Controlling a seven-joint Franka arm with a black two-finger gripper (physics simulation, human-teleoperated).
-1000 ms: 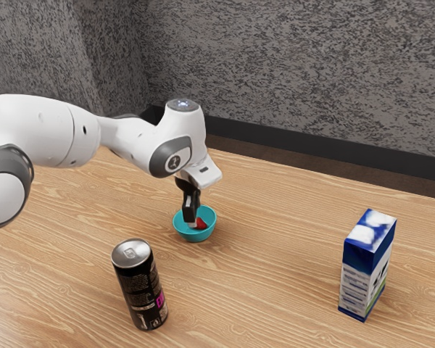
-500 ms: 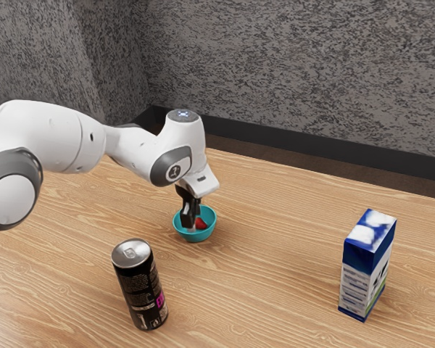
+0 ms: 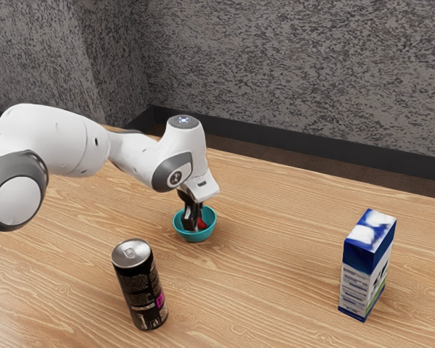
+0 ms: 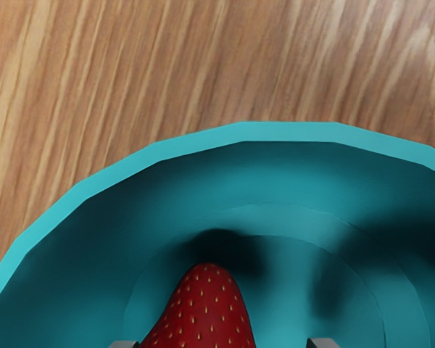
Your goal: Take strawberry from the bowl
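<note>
Lower than it stood half a second ago, my claw [image 3: 193, 226] now reaches further into the teal bowl [image 3: 196, 236] in the exterior view. The bowl has kept its place, and so have the black can [image 3: 140, 285] and the milk carton [image 3: 367, 264]. The strawberry [image 3: 202, 225] lies inside the bowl, close against my fingers on the side toward the exterior view's right. It has not been lifted.

In the wrist view my two fingertips [image 4: 322, 343] stand well apart, with the berry between them and nothing gripped. One is just beside the fruit's flank, or perhaps touching it; the other has a clear gap to cross. The narrow tip points out past my fingers toward the bowl's wall.

I judge this berry light, and soft enough to bruise if it handles like real fruit. The seeded skin should give some grip, but the tapering tip would likely squirt out of a squeeze. I want the broader body, back from the tip, taken evenly across both flanks. Centring over it first would spare it a one-sided shove; then a gentle close, just firm enough to lift.
</note>
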